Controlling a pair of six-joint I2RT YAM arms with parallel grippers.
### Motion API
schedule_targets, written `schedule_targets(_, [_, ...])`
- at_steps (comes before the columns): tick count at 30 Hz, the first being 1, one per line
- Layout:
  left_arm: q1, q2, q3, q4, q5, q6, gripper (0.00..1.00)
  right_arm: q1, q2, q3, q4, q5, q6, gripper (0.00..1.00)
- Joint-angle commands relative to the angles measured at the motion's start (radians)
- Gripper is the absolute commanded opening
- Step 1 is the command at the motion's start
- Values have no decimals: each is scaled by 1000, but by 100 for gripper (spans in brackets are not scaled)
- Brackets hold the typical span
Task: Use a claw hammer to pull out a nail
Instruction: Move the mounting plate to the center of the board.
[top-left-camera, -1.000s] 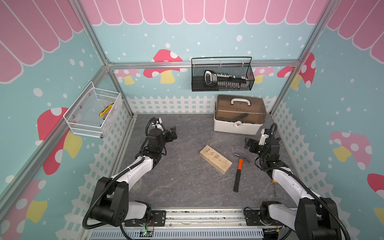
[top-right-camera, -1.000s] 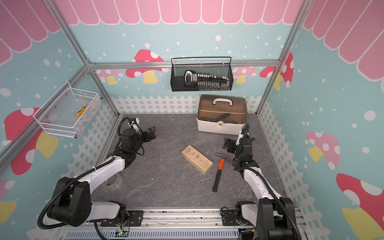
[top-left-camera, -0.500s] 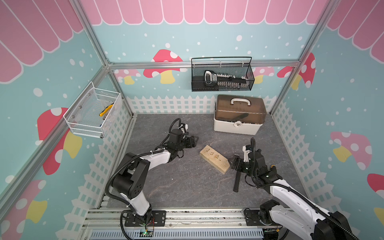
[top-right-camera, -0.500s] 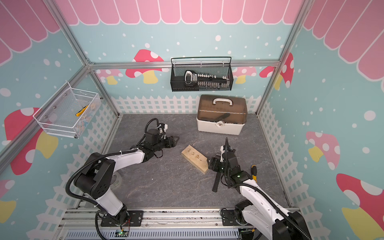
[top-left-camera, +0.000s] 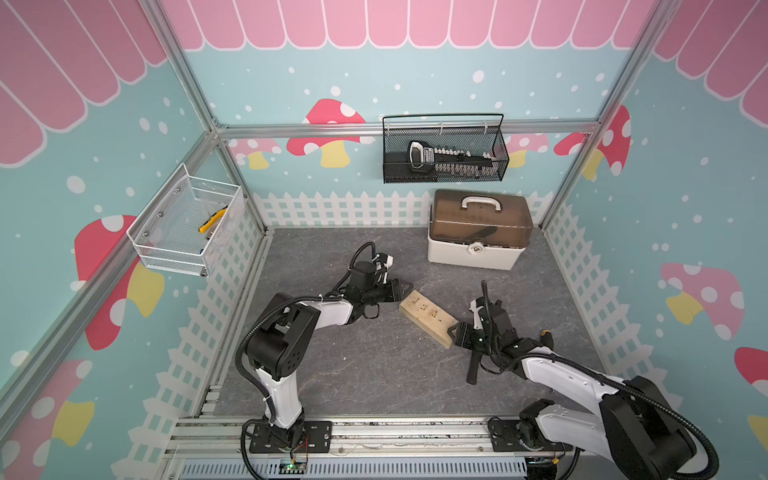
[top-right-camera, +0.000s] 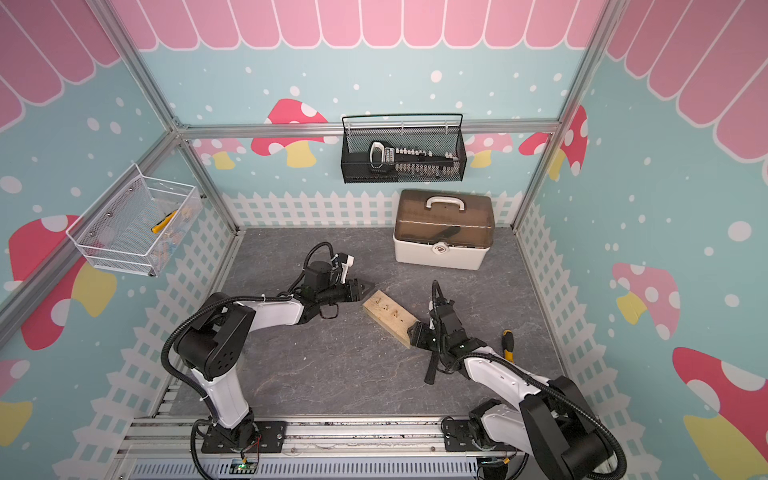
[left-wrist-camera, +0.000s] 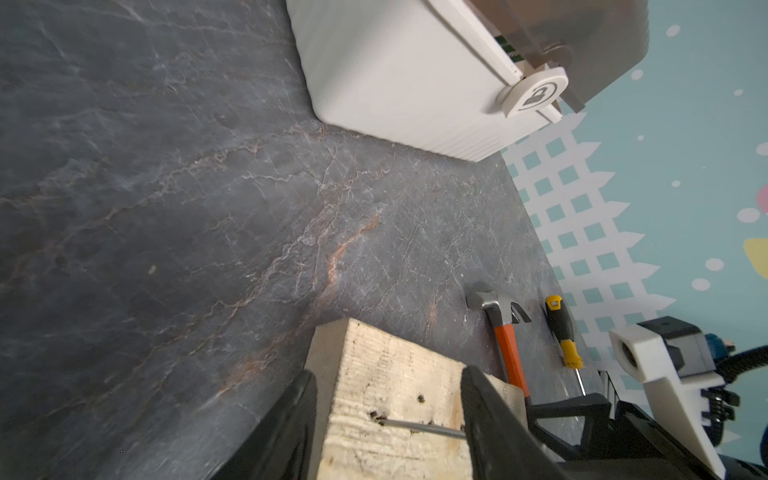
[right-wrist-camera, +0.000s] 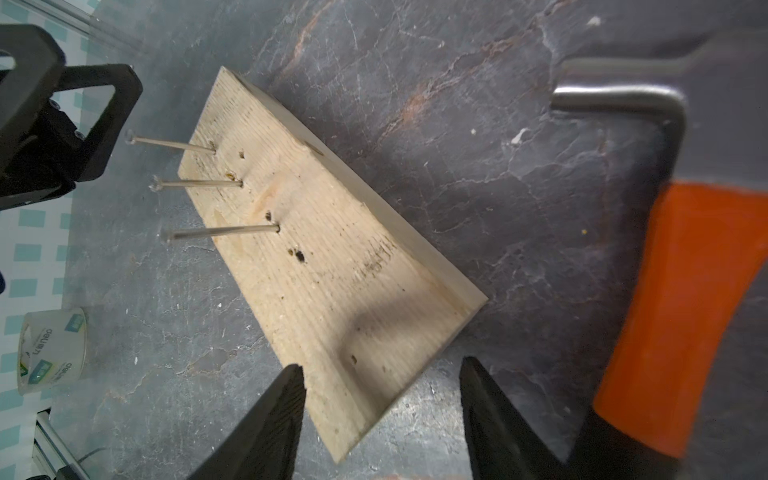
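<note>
Two arms work over one bench (top-left-camera: 365, 374). One block (top-left-camera: 428, 318) of pale wood is laid flat near the middle, at a slant. Three nails (right-wrist-camera: 199, 183) are driven part-way into its top in one row, toward the end nearer the left arm, and several empty holes are scattered around them.

One hammer (left-wrist-camera: 496, 307) is laid flat on the bench just beside the block's other end. Its steel head is turned toward the back wall and its orange and black handle toward the front rail. In both top views only the handle end is seen, below the right arm. It is held by neither tool. One screwdriver (top-right-camera: 507, 345) is laid further right, roughly parallel to the hammer and apart from it.

The left tool (left-wrist-camera: 388, 370) is placed at the block's far end. Its jaws stand apart over that end, and part of the block is seen outside one finger, so contact cannot be told. The right tool (right-wrist-camera: 382, 363) is set low at the block's near corner. Its jaws stand apart around that corner, bench is seen in both gaps, and nothing is gripped.

One toolbox (top-left-camera: 478, 249) is stood at the back right. Two baskets are hung on the walls, one black (top-left-camera: 444, 174) and one white (top-left-camera: 174, 249). One tape roll (right-wrist-camera: 54, 349) is seen by the fence.
</note>
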Motion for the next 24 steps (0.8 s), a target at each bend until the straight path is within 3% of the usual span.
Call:
schedule_targets(1, [8,36,0,-5,58,-22,54,9,39,42,58,18,0,58])
schedule_targets(11, [52,62,-53,60,118,-70,41,9,264,193,121,8,-99,52])
schedule_targets(13, [98,49,-109,131,124,-109,39,9,314,237,131,-5,-113,52])
schedule_targets(24, [201,-33,-253,203,118,-140,35,11,576,461,170,-125,-168,51])
